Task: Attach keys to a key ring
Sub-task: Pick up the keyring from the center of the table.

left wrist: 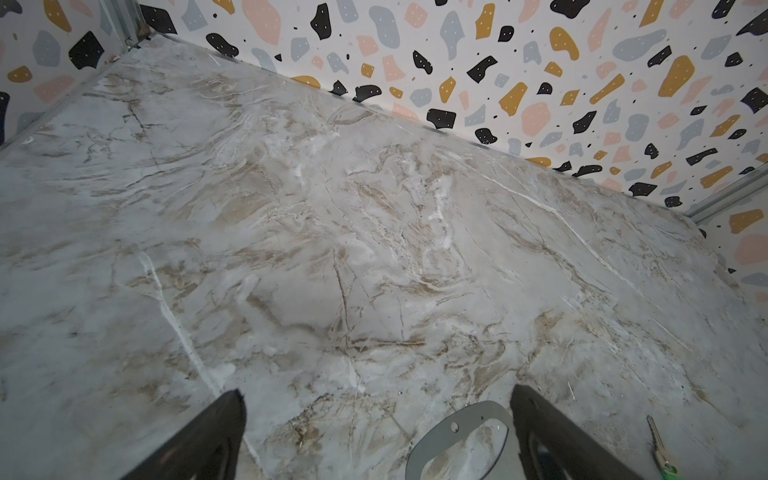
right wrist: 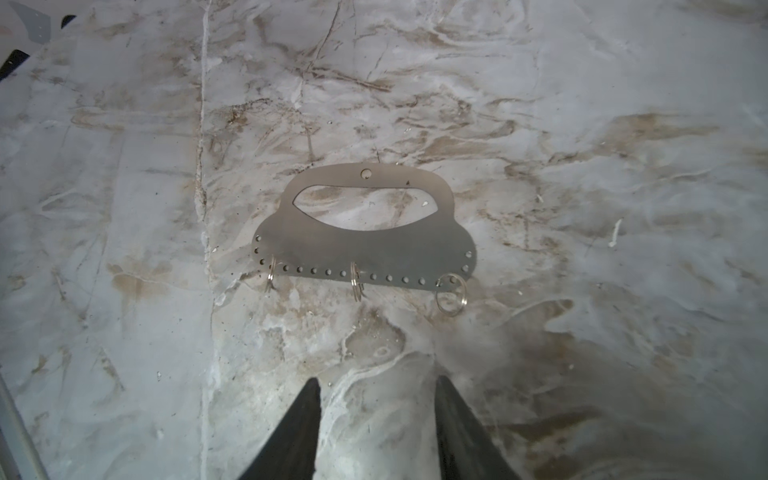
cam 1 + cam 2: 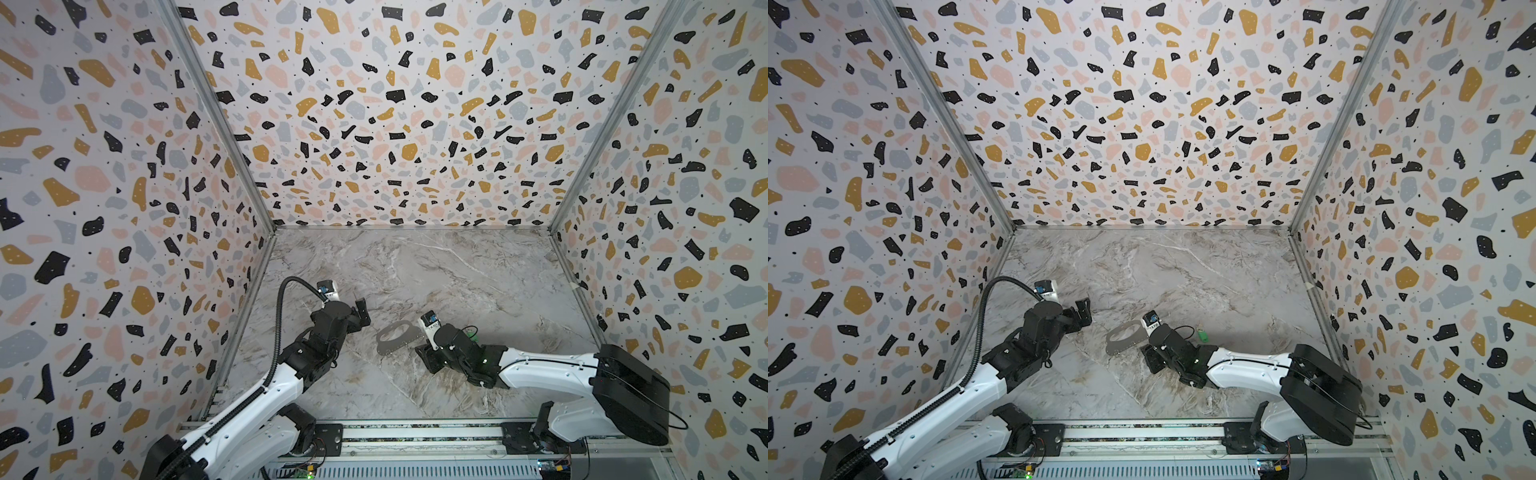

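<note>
The key ring (image 3: 397,337) (image 3: 1124,340) is a flat dark-grey plate lying on the marble table, between my two arms. The right wrist view shows its oval opening, a dotted straight edge (image 2: 365,253) and three small metal rings (image 2: 356,283) hanging from that edge. My right gripper (image 2: 378,379) (image 3: 427,359) hovers just short of the edge, jaws apart with nothing between them. The key (image 3: 1202,334) (image 3: 471,331) (image 1: 661,451), green-headed with a silvery shaft, lies on the table behind my right wrist. My left gripper (image 1: 376,390) (image 3: 362,312) is wide open and empty, left of the plate (image 1: 465,422).
Terrazzo-patterned walls (image 3: 124,208) enclose the marble table (image 3: 436,270) on the left, back and right. A metal rail (image 3: 415,434) carrying both arm bases runs along the front edge.
</note>
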